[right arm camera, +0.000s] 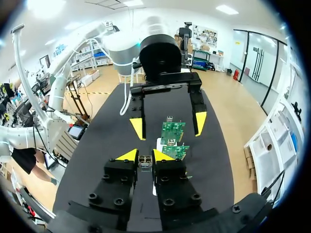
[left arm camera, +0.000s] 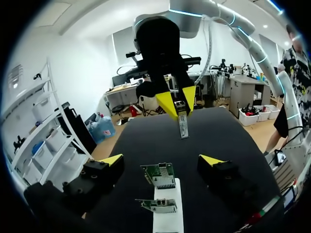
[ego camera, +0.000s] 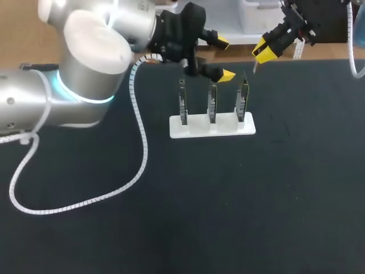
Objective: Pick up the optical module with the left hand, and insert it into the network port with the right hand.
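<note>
The optical module (left arm camera: 183,126) is a small silver bar hanging from my right gripper (ego camera: 264,52), whose yellow tips are shut on it; its metal end (right arm camera: 145,161) shows between my right gripper's fingers (right arm camera: 145,155). It hangs just above and behind the rightmost circuit board (ego camera: 242,103). Three upright circuit boards with network ports stand in a white holder (ego camera: 212,127). My left gripper (ego camera: 225,57) hovers open above the middle board (ego camera: 212,104), nothing between its fingers. In the left wrist view the left gripper (left arm camera: 162,160) straddles the boards (left arm camera: 159,174), with the right gripper (left arm camera: 177,99) ahead.
The black table mat (ego camera: 228,200) stretches around the holder. A white spiral cable (ego camera: 140,142) from my left arm loops over the mat's left half. The left board (ego camera: 182,105) stands at the holder's left end.
</note>
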Available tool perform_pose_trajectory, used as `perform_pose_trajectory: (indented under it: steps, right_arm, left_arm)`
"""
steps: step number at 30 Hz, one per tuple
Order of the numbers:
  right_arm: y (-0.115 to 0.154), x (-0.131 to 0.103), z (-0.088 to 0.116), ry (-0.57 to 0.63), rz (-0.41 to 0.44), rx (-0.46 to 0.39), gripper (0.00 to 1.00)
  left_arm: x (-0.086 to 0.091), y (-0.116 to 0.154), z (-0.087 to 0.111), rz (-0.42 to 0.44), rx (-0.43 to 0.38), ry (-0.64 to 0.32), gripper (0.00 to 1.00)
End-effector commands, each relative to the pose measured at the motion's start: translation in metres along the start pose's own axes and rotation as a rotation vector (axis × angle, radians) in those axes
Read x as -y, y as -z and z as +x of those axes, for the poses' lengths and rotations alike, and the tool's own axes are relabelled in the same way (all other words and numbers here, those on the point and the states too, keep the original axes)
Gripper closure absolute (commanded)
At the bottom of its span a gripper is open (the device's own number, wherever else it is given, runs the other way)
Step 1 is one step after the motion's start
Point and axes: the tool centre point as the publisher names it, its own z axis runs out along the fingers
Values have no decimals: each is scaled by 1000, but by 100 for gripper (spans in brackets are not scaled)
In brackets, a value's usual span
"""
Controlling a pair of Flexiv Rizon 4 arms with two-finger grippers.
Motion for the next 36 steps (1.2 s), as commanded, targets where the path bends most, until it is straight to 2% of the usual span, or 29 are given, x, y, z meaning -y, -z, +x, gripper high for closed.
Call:
perform_pose_trajectory:
  steps: [1,8,11,12,27,36]
  right_arm:
    - [0,-2,0,0,5,0,100]
    - [0,-2,0,0,5,0,100]
    - [0,-2,0,0,5,0,100]
    - [0,-2,0,0,5,0,100]
    - [0,-2,0,0,5,0,100]
    - [-21,-11,10,-81,-56,16,100]
  left_arm:
    - [-10,5,2,54,-140,2,0]
    - [-12,14,6,64,-196,-7,0]
    - [-11,16,7,78,-188,8,0]
    - [-11,16,8,75,-157,22,0]
    - [-11,16,8,75,-157,22,0]
    - [-11,16,8,75,-157,22,0]
